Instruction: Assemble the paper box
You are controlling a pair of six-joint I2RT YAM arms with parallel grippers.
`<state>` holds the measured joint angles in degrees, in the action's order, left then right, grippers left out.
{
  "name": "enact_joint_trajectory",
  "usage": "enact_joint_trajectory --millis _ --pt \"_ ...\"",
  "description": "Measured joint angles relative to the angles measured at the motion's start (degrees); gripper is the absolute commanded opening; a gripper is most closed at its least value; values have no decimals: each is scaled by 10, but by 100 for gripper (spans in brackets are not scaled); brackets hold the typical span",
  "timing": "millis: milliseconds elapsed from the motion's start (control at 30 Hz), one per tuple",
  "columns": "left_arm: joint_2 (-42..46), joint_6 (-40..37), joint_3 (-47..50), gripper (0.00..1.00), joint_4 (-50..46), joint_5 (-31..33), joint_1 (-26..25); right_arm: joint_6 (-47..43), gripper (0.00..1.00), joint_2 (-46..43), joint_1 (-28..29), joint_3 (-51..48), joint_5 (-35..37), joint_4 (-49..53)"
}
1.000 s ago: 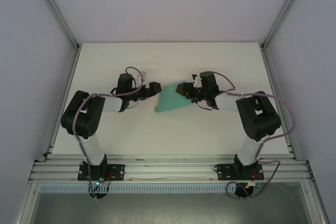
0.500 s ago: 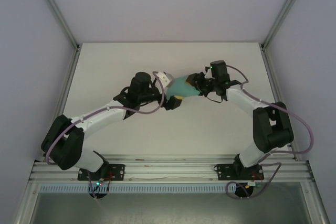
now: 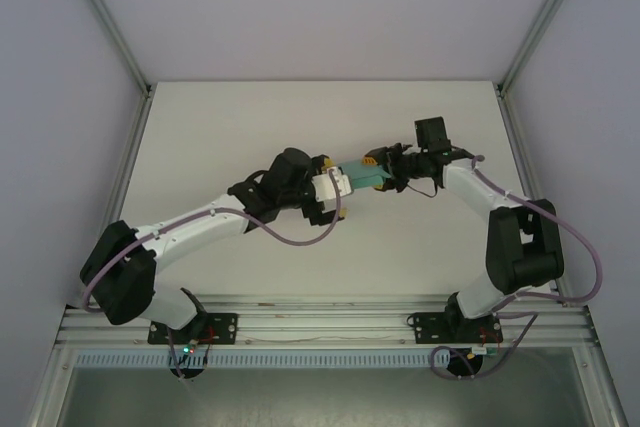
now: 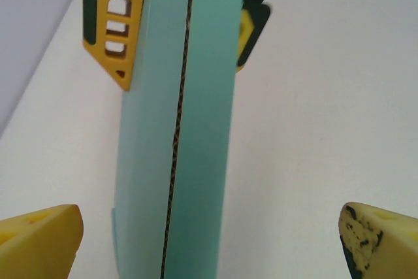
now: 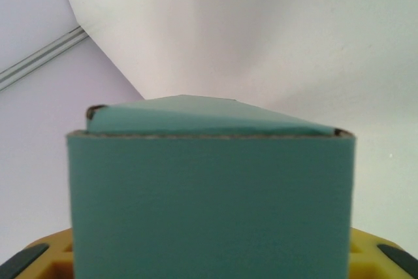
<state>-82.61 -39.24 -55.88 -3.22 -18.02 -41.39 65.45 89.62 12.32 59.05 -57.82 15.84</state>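
Since 1 second ago, across the white table (image 3: 250,117), my left arm (image 3: 200,227) has unfolded and stretched far to the right, while my right arm (image 3: 520,247) has drawn its wrist back toward the right. The paper box (image 3: 358,177), broad and flat then, now shows as a narrow teal strip. It sits near the middle of the table, bridging the gap between my 2 wrists. My right gripper (image 3: 378,171) is clamped on the box's far-right end, with 1 yellow finger (image 4: 114,31) pressed on each side of the card. My left gripper (image 4: 209,240) stands spread as wide as it goes around the box's other end; its 2 yellow fingertips (image 4: 39,240) sit apart from the card on either side. In the left wrist view a thin brown seam (image 4: 177,129) runs the length of the box, where 2 teal panels meet edge to edge.
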Motion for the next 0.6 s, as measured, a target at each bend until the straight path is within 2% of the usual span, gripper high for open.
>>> enact_joint_trajectory --millis 133,200,500,600 --pt "0 -29 12 99 19 52 0 29 46 0 0 -2 -26 -13" --pt "-3 -40 16 96 22 68 0 37 46 0 0 -7 -36 -17" --pt "-37 -58 6 73 20 83 0 57 48 0 0 -19 -59 -18" --pt "-37 -57 6 62 21 82 0 56 49 0 0 -19 -59 -15"
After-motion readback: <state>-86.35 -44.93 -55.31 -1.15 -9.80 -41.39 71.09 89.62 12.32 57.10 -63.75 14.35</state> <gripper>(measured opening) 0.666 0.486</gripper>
